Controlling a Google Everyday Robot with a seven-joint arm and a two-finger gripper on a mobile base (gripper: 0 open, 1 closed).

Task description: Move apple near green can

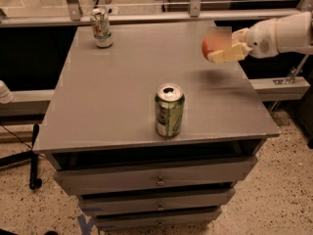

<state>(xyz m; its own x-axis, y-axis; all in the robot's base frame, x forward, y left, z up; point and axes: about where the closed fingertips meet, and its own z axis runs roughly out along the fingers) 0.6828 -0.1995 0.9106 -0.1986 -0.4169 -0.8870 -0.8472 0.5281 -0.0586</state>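
Observation:
The green can (169, 110) stands upright near the front middle of the grey table (122, 82), its silver top open. The red-orange apple (209, 46) is held in my gripper (220, 47), lifted above the table's right side, behind and to the right of the green can. The cream fingers (226, 55) are closed around the apple and partly hide it. My white arm (281, 33) reaches in from the right edge.
A slimmer white-silver can (101, 27) with green and red marks stands at the table's far left corner. A metal rail (146, 17) runs behind the table. Drawers (156, 180) sit below the front edge. A black stand (33, 155) rests on the floor at left.

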